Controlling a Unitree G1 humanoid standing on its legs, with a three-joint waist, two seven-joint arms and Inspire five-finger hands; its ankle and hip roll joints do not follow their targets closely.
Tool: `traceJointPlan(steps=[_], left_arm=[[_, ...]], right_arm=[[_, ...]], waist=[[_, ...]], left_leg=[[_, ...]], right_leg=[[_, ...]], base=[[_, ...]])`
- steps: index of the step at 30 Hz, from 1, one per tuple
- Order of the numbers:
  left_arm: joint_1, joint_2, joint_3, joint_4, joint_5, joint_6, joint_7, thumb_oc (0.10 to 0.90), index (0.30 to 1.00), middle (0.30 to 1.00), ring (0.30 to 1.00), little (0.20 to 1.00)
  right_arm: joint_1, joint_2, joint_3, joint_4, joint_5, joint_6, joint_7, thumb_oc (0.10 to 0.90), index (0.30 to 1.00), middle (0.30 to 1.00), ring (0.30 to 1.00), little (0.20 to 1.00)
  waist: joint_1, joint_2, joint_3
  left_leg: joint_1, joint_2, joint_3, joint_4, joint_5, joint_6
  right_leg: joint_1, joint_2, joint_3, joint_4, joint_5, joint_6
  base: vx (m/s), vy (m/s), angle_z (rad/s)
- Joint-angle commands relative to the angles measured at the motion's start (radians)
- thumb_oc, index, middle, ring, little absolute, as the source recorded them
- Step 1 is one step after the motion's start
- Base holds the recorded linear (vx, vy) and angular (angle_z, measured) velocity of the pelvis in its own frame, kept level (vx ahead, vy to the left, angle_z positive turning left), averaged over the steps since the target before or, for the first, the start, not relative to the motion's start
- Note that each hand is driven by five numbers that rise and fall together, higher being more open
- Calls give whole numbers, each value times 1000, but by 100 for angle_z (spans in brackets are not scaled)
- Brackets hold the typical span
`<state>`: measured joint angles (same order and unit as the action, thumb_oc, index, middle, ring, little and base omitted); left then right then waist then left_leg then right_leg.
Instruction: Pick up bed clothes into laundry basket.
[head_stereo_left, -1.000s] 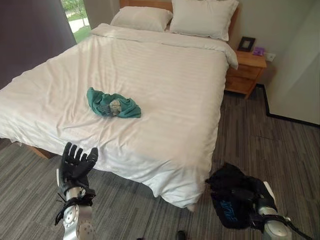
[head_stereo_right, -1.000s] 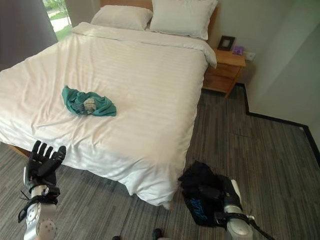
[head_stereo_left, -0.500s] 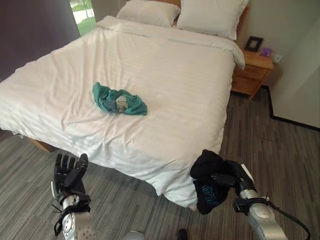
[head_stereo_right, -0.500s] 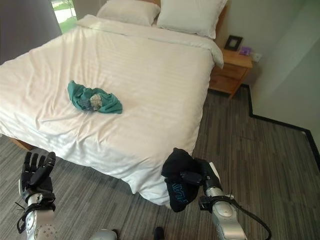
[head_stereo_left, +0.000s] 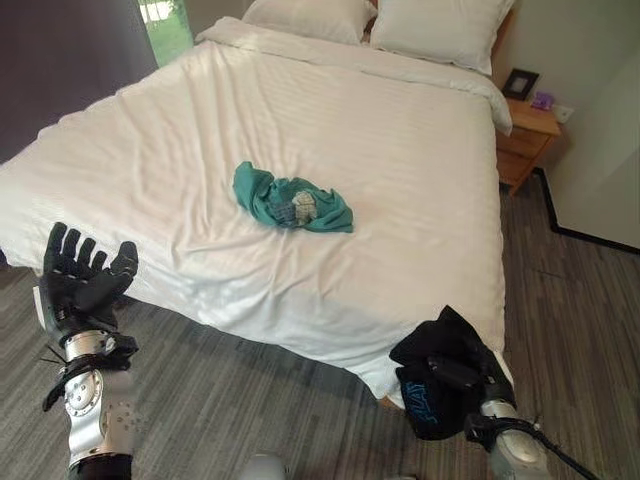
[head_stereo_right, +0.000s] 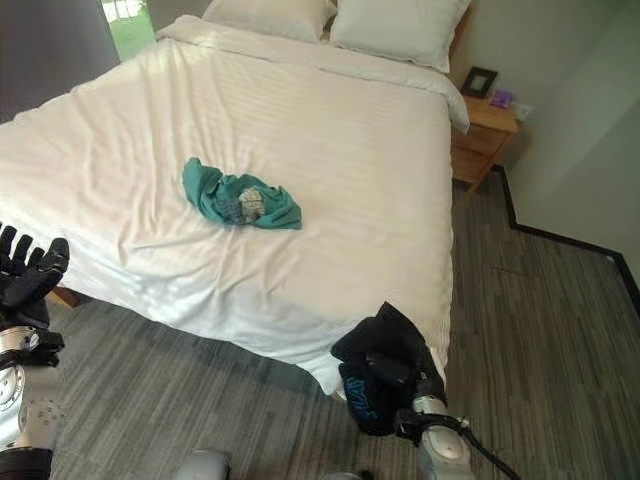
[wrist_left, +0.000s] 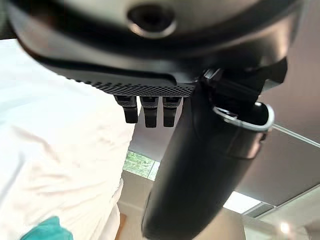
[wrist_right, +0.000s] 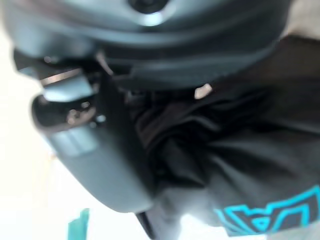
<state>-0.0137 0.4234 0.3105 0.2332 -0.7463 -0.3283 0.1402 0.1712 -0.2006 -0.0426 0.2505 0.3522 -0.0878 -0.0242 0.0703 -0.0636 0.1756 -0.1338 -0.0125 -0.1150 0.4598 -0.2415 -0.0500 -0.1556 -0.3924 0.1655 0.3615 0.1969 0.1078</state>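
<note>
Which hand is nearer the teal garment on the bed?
Roughly equal; the left looks slightly nearer. The left hand is raised open off the bed's near-left edge; the right hand, gripping a black garment, hangs past the near-right corner. The teal garment lies mid-bed.

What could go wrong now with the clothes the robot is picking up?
The black garment hangs loosely from the right hand near the bed corner, so it might slip out or snag there. The teal garment lies well in from the bed's edge, while the open left hand is off to the side, so reaching it may be a stretch. I see no laundry basket here.
</note>
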Motion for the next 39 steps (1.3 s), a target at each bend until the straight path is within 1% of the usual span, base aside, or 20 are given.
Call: traceJointPlan(steps=[1,2,3,4,6,8,9,10,12,19,23,26,29,30,31,32,34,35,36,39], left_arm=[[7,86,21,-140,104,-45,-57,800,900,900,900,900],[7,86,21,-141,105,-45,-56,800,900,900,900,900],[14,94,24,-150,140,-36,-59,800,900,900,900,900],[11,92,29,-162,150,-26,-62,800,900,900,900,900],[3,99,23,-172,167,-20,-83,800,900,900,900,900],[-6,104,22,-181,182,-19,-92,800,900,900,900,900],[-33,120,7,-168,187,-20,-90,800,900,900,900,900],[-36,120,6,-166,187,-20,-90,800,900,900,900,900],[-63,145,-9,-156,207,-21,-76,800,900,900,900,900],[-86,185,-7,-93,167,-18,-63,800,900,900,900,900],[-99,262,-30,-31,223,14,-62,800,900,900,900,900],[-145,394,-46,45,319,50,-44,800,900,900,900,900],[-192,450,-77,94,345,72,-31,800,900,900,900,900],[-245,496,-108,143,361,87,-33,800,900,900,900,900],[-323,558,-155,204,424,121,-21,800,900,900,900,900],[-332,560,-163,209,424,120,-20,800,900,900,900,900],[-389,609,-197,247,450,126,-16,800,900,900,900,900],[-442,639,-238,286,448,131,-11,800,900,900,900,900],[-465,655,-255,322,425,128,-12,800,900,900,900,900],[-552,724,-321,411,454,139,-18,800,900,900,900,900]], right_arm=[[-52,-138,4,-133,26,-103,52,400,300,300,300,300],[-52,-138,4,-133,26,-103,52,400,300,300,300,300],[-60,-148,-6,-124,22,-100,59,400,300,300,300,300],[-62,-157,-12,-113,20,-96,68,400,300,300,300,300],[-64,-175,-25,-94,18,-94,72,400,300,300,300,300],[-61,-186,-45,-103,27,-91,81,400,300,300,300,300],[-65,-200,-60,-106,34,-97,76,400,300,300,300,300],[-65,-200,-61,-106,34,-97,76,400,300,300,300,300],[-70,-208,-68,-109,42,-107,70,400,300,300,300,300],[-125,-233,2,-103,53,-97,84,400,300,300,300,300],[-118,-243,13,-103,64,-82,103,400,300,300,300,300],[-103,-265,15,-90,72,-68,115,400,300,300,300,300],[-87,-273,21,-97,65,-63,121,400,300,300,300,300],[-73,-277,24,-99,70,-58,130,400,300,300,300,300],[-65,-285,31,-100,82,-56,135,400,300,300,300,300],[-65,-282,28,-99,83,-56,135,400,300,300,300,300],[-61,-291,32,-97,99,-62,138,400,300,300,300,300],[-71,-299,41,-90,106,-61,137,400,300,300,300,300],[-76,-307,48,-82,116,-60,135,400,300,300,300,300],[-85,-308,47,-75,141,-61,123,400,300,300,300,300]], waist=[[-27,89,-106],[-27,89,-108],[-23,93,-101],[-24,87,-99],[-23,77,-96],[-29,68,-97],[-47,67,-103],[-46,68,-102],[-61,62,-111],[-28,56,-143],[-38,60,-158],[-49,63,-172],[-54,60,-171],[-63,58,-167],[-75,43,-144],[-73,42,-143],[-68,28,-96],[-50,28,-69],[-44,26,-60],[-50,25,-63]], left_leg=[[91,105,-80,-335,193,2],[89,105,-80,-338,197,2],[103,63,-47,-345,195,36],[121,42,-41,-352,193,47],[140,12,-20,-365,195,64],[164,-14,-5,-386,200,72],[179,-38,-5,-400,204,78],[181,-36,-5,-402,203,78],[191,-65,-4,-406,198,81],[196,-57,57,-414,186,78],[208,-52,58,-466,211,74],[213,-45,60,-492,221,67],[214,-41,58,-495,222,66],[208,-38,56,-478,215,63],[162,-47,56,-346,190,47],[153,-46,55,-332,182,47],[54,-54,43,-145,211,28],[5,-67,-15,-62,249,21],[-21,-74,-56,-60,268,24],[-46,-1,-26,-197,289,15]], right_leg=[[18,102,-63,162,-58,31],[15,102,-62,161,-55,31],[3,147,-162,236,-119,17],[-2,183,-190,254,-170,6],[-7,250,-232,234,-213,0],[-13,292,-255,189,-228,1],[-24,343,-241,131,-232,0],[-21,345,-242,128,-231,-1],[12,373,-225,1,-233,-4],[154,358,-215,-225,-251,-3],[183,366,-206,-289,-247,-7],[198,373,-205,-327,-238,-4],[199,378,-205,-327,-237,-3],[201,381,-198,-325,-239,-5],[196,381,-183,-315,-243,-13],[194,381,-184,-313,-244,-13],[200,379,-167,-305,-243,-27],[202,387,-149,-299,-241,-34],[203,387,-134,-297,-243,-33],[220,377,-118,-314,-248,-12]], base=[[2,485,-40],[-60,615,-31],[-42,494,-18],[-51,599,-57],[-34,316,-61],[-34,251,-49],[-18,175,-53],[13,140,-40],[16,65,-52],[32,-15,-33],[28,-36,-24],[50,-43,7],[32,-49,9],[-23,-96,9],[-28,-95,11],[-86,-97,8],[-114,-63,-2],[-105,-21,-12],[-53,12,-24],[90,76,-41]])
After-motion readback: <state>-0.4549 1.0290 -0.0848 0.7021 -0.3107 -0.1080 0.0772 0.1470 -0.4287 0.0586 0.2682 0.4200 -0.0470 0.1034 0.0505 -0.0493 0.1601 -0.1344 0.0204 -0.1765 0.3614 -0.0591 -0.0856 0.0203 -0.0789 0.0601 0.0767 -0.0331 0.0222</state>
